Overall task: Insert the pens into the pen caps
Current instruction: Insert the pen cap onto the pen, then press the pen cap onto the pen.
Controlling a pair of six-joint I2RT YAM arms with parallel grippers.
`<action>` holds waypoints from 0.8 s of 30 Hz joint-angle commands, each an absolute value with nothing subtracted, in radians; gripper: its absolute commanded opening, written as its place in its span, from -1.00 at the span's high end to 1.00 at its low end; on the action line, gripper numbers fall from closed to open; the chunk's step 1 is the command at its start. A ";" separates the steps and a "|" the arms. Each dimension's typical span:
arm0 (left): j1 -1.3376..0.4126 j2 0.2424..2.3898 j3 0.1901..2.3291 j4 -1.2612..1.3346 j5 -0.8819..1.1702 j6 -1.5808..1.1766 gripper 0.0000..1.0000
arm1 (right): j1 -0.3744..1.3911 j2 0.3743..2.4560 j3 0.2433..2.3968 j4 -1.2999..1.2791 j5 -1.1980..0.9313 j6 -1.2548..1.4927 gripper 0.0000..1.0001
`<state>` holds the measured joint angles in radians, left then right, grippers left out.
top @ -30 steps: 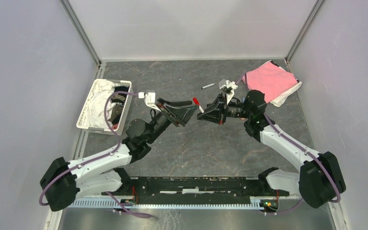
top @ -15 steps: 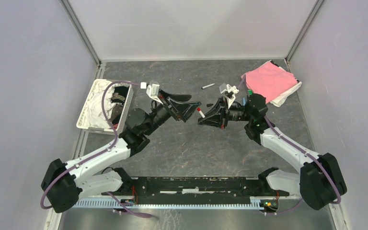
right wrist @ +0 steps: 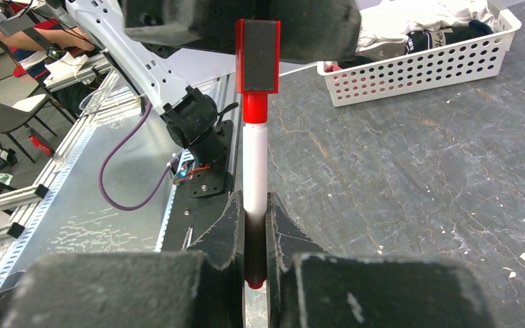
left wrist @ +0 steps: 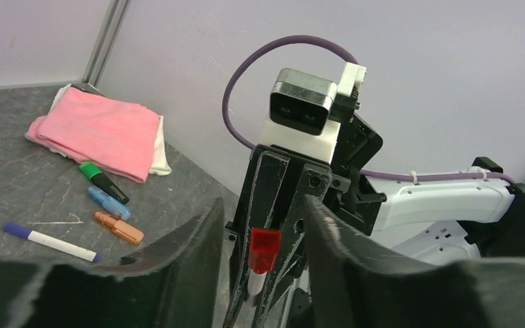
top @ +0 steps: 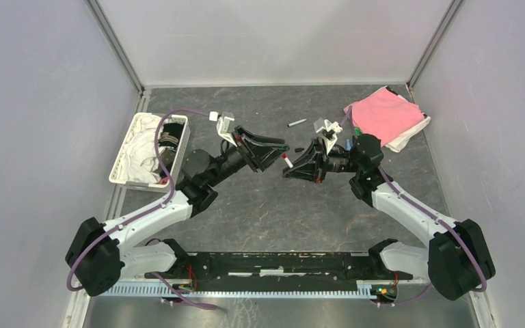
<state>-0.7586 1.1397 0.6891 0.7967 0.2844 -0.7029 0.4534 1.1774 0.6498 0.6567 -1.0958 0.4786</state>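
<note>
1. Where the table (top: 260, 212) meets the left wall, a white perforated basket (right wrist: 417, 72) stands with white and dark cloth piled in it.
2. The left gripper (left wrist: 261, 212) reaches rightward over the middle of the table. Its jaws are apart. In its own wrist view they stand on either side of the red cap (right wrist: 258, 58), with a gap showing on each side, so neither jaw touches it.
3. The red cap sits on the tip end of the white-barrelled pen (right wrist: 255, 164), and a narrower red collar shows just below it. Cap and pen hang in the air between the two grippers, above the table.
4. The right gripper (right wrist: 253, 205) points leftward and faces the left gripper. Its jaws are clamped on the lower part of the pen's barrel from both sides. The pen stands straight out of the grip toward the left gripper.
5. Toward the far wall, a loose pen (left wrist: 49, 242) lies flat on the table, thin and white with a blue-purple end. It is well apart from both grippers.
6. Farther right, three markers lie close together on the table: the orange marker (left wrist: 118, 227), then the blue marker (left wrist: 108, 203), then the black-and-green marker (left wrist: 102, 181). The green end lies just beside the edge of the cloth.
7. In the far right corner, the pink cloth (top: 385, 116) lies folded on a white layer.
</note>
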 commanded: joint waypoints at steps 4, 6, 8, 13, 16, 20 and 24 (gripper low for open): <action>-0.756 1.154 0.726 0.843 0.316 -0.746 0.31 | 0.449 1.169 0.650 0.701 -1.076 0.494 0.99; -0.756 1.156 0.730 0.836 0.317 -0.745 0.53 | 0.449 1.170 0.650 0.701 -1.074 0.495 1.00; -0.756 1.161 0.736 0.822 0.322 -0.738 0.89 | 0.448 1.171 0.652 0.701 -1.072 0.499 1.00; -0.759 1.182 0.750 0.780 0.368 -0.687 0.95 | 0.449 1.178 0.659 0.710 -1.075 0.511 1.00; -0.761 1.232 0.789 0.706 0.481 -0.628 0.95 | 0.449 1.188 0.655 0.785 -1.100 0.551 1.00; -0.778 1.262 0.799 0.561 0.539 -0.514 0.95 | 0.446 1.181 0.661 0.786 -1.098 0.524 1.00; -0.804 1.260 0.772 0.415 0.598 -0.369 0.95 | 0.401 1.211 0.626 1.109 -1.130 0.718 1.00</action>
